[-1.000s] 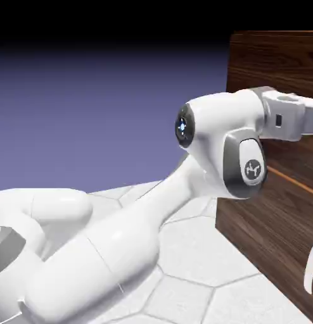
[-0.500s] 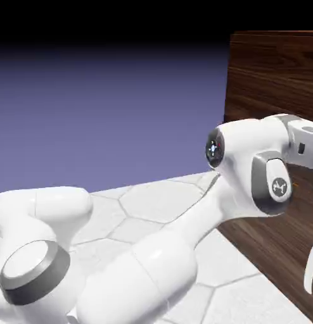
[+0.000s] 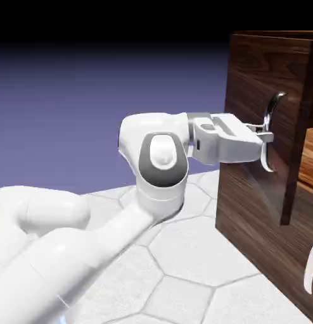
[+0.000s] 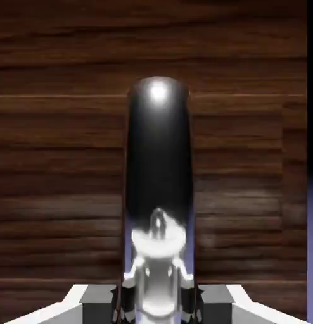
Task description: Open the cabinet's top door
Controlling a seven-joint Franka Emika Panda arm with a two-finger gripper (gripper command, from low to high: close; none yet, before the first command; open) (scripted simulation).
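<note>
Top door (image 3: 254,88) now stands pulled out from the cabinet (image 3: 244,228), lighter brown wood showing inside; earlier frames had the front flat with the hand partly out of frame. My two-finger gripper (image 3: 267,136) is closed on the door's curved silver handle (image 3: 269,117). Opening's well underway, I reckon; keep drawing back along the arc so the grip doesn't slip

The exterior view's right edge cuts off the dark walnut wood-grain cabinet (image 3: 248,218) and the curved silver metal lower handle (image 3: 310,272). In the hand view, the bottom edge crops the white-and-grey hand (image 4: 158,310); the upper handle's (image 4: 159,152) lower end is hidden.
</note>
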